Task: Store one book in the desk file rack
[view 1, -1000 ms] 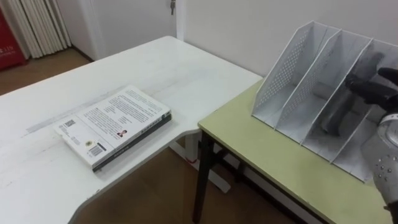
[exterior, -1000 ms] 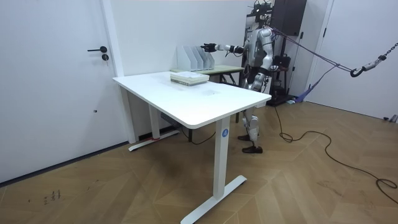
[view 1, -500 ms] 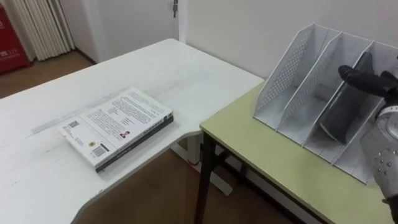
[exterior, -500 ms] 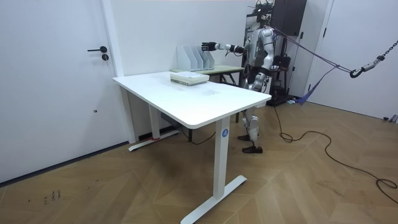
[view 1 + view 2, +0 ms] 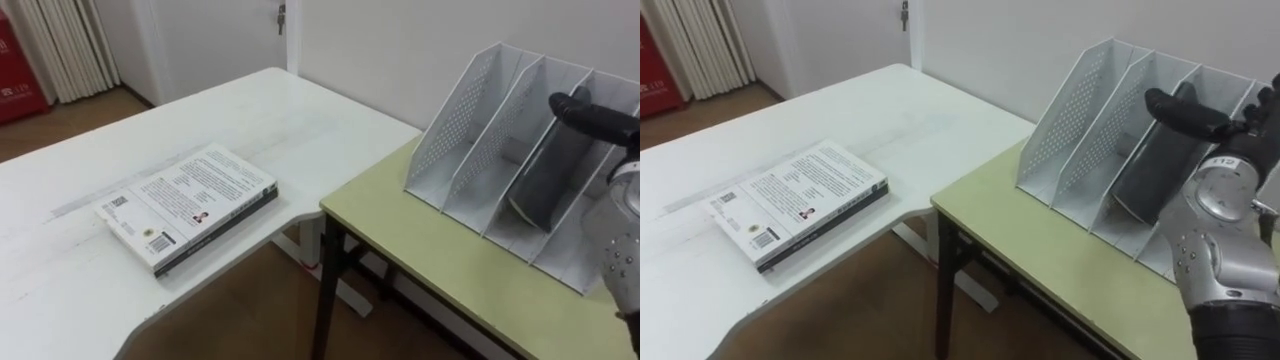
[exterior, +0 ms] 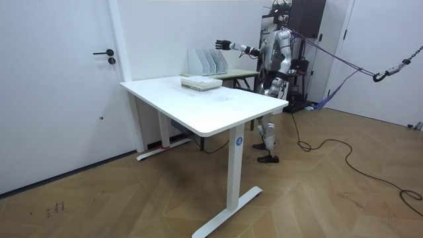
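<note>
My right hand [image 5: 1198,120], open and empty, hovers at upper right above the rack [image 5: 1065,120]. The book [image 5: 1145,168] stands in a slot, so the storing looks done. Next I pull clear without knocking it.

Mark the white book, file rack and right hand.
white book [image 5: 185,205], left eye view, cover middle.
file rack [image 5: 458,120], left eye view, perforated end wall.
right hand [image 5: 1185,112], right eye view, its fingers.

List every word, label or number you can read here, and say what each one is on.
Nothing can be quoted; no text is legible.
Cover of the book on the white desk: print and code squares, too small to read.
The red object at the left edge: white marks, blurred.
Wrist behind the right hand: small mark, unreadable.
The file rack: no print.
</note>
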{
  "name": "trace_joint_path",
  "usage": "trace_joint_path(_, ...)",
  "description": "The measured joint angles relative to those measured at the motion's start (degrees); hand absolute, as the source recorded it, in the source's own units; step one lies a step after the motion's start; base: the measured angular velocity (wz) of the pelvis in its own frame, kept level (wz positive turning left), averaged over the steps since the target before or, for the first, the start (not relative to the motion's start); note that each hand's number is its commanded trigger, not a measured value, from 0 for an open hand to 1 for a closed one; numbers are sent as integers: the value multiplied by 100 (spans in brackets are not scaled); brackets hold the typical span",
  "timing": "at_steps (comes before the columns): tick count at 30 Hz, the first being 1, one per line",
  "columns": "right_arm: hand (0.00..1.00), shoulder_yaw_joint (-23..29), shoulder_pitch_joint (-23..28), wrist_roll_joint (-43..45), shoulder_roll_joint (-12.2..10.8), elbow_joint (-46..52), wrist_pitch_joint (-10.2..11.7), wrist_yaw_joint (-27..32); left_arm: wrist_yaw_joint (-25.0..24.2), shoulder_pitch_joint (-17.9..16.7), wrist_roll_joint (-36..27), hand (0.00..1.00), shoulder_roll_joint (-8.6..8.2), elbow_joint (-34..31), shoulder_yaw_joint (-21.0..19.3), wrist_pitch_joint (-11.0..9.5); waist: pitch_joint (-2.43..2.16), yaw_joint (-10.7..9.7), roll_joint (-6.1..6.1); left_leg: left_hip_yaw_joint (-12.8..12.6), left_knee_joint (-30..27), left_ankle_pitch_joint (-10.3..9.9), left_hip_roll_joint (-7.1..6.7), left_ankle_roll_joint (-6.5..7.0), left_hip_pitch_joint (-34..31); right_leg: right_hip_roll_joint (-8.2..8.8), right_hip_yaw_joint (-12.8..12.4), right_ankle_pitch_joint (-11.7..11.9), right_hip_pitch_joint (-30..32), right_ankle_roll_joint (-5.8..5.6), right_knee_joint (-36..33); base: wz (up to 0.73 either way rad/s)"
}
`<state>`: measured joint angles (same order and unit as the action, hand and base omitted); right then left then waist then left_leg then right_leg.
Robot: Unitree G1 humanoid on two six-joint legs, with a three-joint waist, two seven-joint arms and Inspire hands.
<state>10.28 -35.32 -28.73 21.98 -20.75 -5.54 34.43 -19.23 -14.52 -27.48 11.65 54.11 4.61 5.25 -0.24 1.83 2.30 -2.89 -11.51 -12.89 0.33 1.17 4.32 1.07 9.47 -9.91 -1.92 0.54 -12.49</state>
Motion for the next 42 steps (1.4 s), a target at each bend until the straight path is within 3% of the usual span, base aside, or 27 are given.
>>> trace_joint_path(5,0,-51,35,-36,20,934,5,-381,-26,18,-105,0,26,103,11,-73,8,-6,12,-46,25,0,3,0,20,-3,-33,-7,5,-6,0,-4)
trace_joint_path(8,0,-129,218,-257,29,1726,36,-921,-61,-6,-111,0,36,126,-17,-127,7,1,16,-60,29,-1,9,-1,23,-14,-59,-4,-6,-4,41,0)
trace_joint_path(13,0,-402,983,-835,56,2719,75,-2523,-144,-64,-108,0,61,161,-202,-162,4,-10,17,-96,50,-4,33,-5,48,-18,-18,12,-95,-1,91,2)
trace_joint_path(17,0,-580,1201,-1114,145,2890,-19,-3651,-177,-92,-107,0,109,290,-462,-162,6,-15,15,-115,95,-6,87,-7,50,-26,8,16,-82,5,83,2)
trace_joint_path(19,0,-644,1208,-1122,296,2927,-56,-4440,-245,-104,-99,0,139,414,-613,-162,7,-8,22,-114,93,-7,94,-12,54,-32,35,18,-89,8,87,2)
trace_joint_path(23,0,-883,1362,-1068,575,3137,-57,-5430,-355,-73,33,0,236,454,-621,-158,21,29,90,-114,96,-8,85,-22,45,-50,41,18,-87,9,87,1)
trace_joint_path(27,0,-1412,1627,-644,698,3274,-185,-6498,-428,14,72,0,405,574,-553,-149,-9,32,205,-98,84,-19,98,-41,53,-74,10,19,-94,11,87,0)
trace_joint_path(32,0,-1874,1856,-297,884,3273,-314,-7396,-515,211,70,0,529,604,-386,-23,26,222,247,-142,102,-20,119,-39,97,-54,13,20,-120,12,90,-2)
trace_joint_path(34,0,-2166,2165,128,934,3207,-315,-7826,-521,372,76,0,594,626,-284,26,61,334,288,-112,103,-23,111,-36,59,-47,32,21,-123,13,90,9)
trace_joint_path(36,0,-2427,2540,656,936,2908,-366,-8127,-517,523,71,0,612,799,-175,80,64,407,300,-104,72,-23,102,-35,14,-26,109,22,-120,13,88,15)
trace_joint_path(38,0,-2644,2894,1099,930,2453,-507,-8354,-516,686,46,0,633,882,-21,151,80,509,275,-84,27,-24,102,-33,-31,-10,151,22,-112,13,89,15)
trace_joint_path(40,0,-2901,3214,1867,907,1834,-633,-8578,-516,825,66,0,648,892,114,196,124,632,209,-66,-10,-24,102,-32,-81,-4,171,22,-80,13,88,6)
trace_joint_path(42,0,-2998,3490,2511,902,1498,-678,-8723,-505,862,62,0,644,905,152,186,118,653,165,-20,-10,-24,101,-32,-108,-6,183,22,-59,13,81,2)
